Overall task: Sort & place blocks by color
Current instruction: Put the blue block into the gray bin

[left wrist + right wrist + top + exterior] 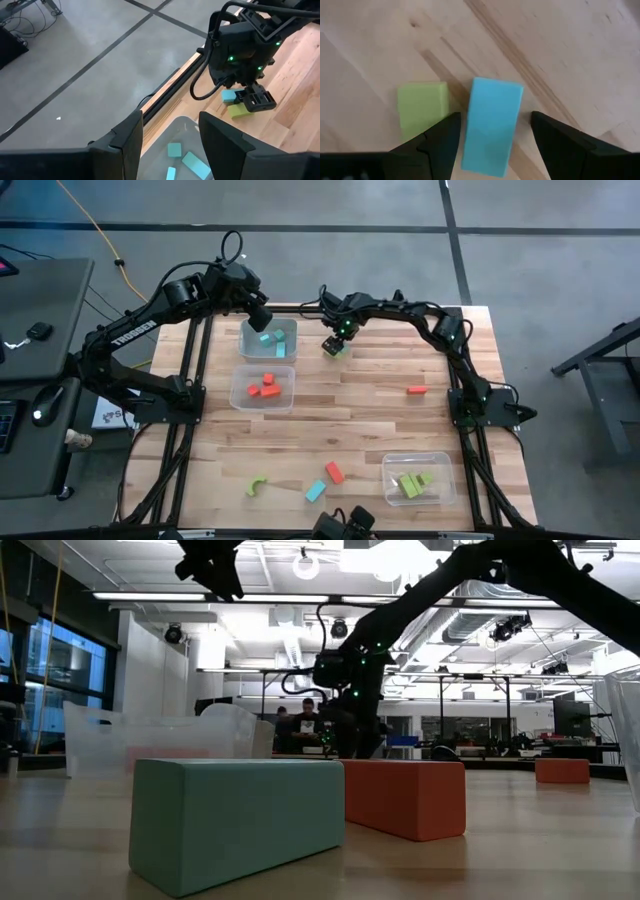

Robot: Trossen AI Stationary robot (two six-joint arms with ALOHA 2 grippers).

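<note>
The blocks are being put into clear bins so that each color gets its own home. The bin (268,340) at the far left of the table (360,420) is holding the blue blocks (266,338). The bin (262,389) just in front of it is holding the red ones (264,387). A third bin (417,479) at the near right is holding the green ones (412,483).

Some blocks are lying loose and waiting. A red block (416,390) is sitting out on the right side. A green arch (256,485), a blue block (315,491) and a red block (334,472) are lying along the near edge.

The right tool (492,131) is hanging low over the far middle of the table, just beside the blue bin. Its two fingers are spread wide, with a blue block (491,126) lying between them on the wood. It is not squeezing anything yet. A green block (422,107) is lying right next to that blue one, so the fingers will need care to take only one. I think the blue block is the pick, since its bin is so close.

The left tool (170,136) is hovering above the blue bin. Its fingers are apart and holding nothing, so it looks like it is waiting.
</note>
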